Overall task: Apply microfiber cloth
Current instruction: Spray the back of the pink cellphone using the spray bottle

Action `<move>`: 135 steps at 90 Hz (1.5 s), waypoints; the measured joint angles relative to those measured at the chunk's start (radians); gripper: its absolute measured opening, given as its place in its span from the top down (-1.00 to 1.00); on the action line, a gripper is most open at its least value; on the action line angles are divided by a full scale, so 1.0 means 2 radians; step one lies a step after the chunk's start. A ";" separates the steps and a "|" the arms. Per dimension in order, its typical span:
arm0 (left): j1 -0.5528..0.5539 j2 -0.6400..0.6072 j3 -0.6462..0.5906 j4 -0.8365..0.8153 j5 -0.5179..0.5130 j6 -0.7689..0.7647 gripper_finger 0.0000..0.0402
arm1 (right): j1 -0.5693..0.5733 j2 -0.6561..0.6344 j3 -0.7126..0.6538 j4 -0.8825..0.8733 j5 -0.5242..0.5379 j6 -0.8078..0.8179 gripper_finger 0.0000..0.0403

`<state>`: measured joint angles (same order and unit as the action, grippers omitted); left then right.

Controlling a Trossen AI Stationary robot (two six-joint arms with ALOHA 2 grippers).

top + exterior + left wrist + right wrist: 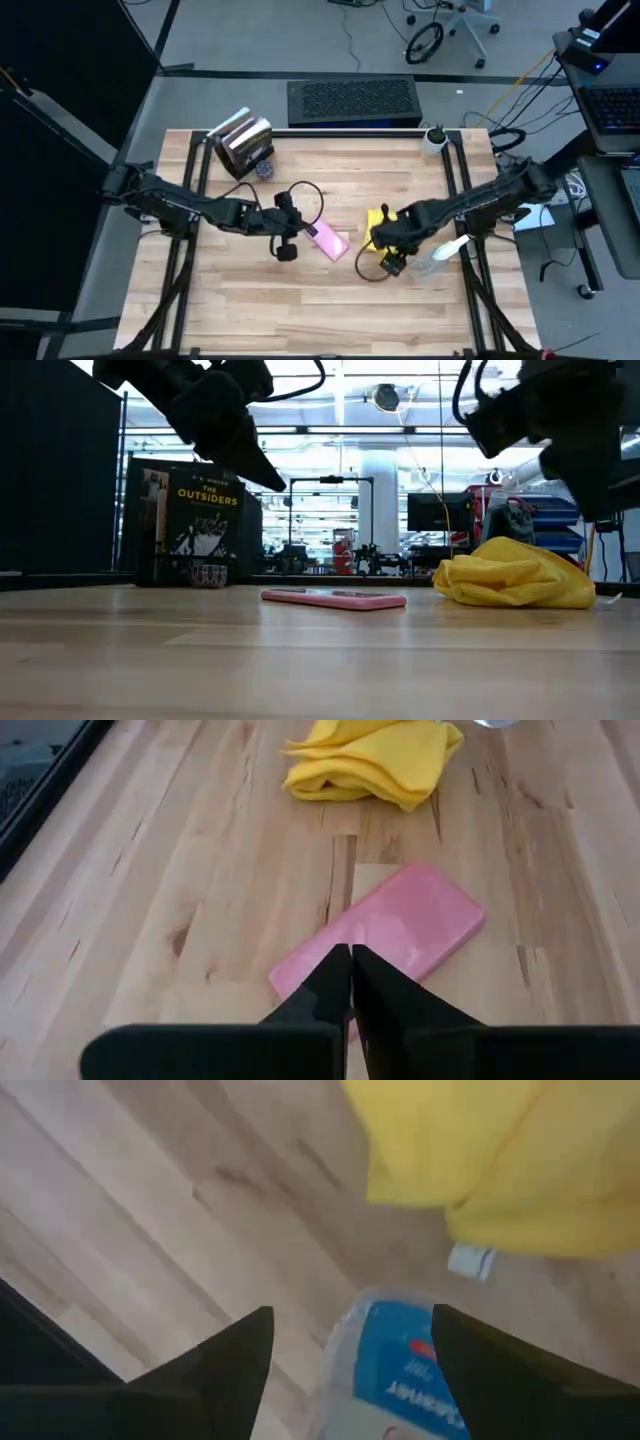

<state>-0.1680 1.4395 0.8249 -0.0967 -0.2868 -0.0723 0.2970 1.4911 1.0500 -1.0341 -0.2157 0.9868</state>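
While the cloth lies crumpled on the desk, we see it right of centre, just beside the pink phone, which lies flat with a strip of bare wood between them. In the low view the cloth sits as a soft yellow heap and the phone as a thin pink slab to its side. Our left end effector hangs above the near end of the phone, its fingers pressed together with nothing between them; the left wrist view looks past them to the phone and the cloth beyond. Our right end effector hovers at the cloth's near edge, over the spray bottle that lies on its side by the desk's right frame. Its fingers are spread wide and hold nothing; between them the right wrist view shows the bottle's blue label and, farther off, the cloth. At the far left of the desk a book stands upright; in the low view its cover faces us.
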 joint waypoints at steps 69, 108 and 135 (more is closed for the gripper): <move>0.000 0.000 0.000 0.000 0.000 0.000 1.00 | 0.117 0.005 0.114 -0.072 0.028 0.020 -0.26; -0.003 0.000 -0.003 -0.012 0.000 0.000 1.00 | 0.104 -0.038 0.366 -0.269 0.134 -0.054 -0.26; -0.006 0.000 -0.019 -0.013 0.000 0.000 1.00 | 0.174 -0.055 0.363 -0.268 0.073 -0.003 -0.26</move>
<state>-0.1795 1.4395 0.7868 -0.1223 -0.2867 -0.0731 0.6456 1.3814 1.7760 -1.5706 -0.0691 0.9814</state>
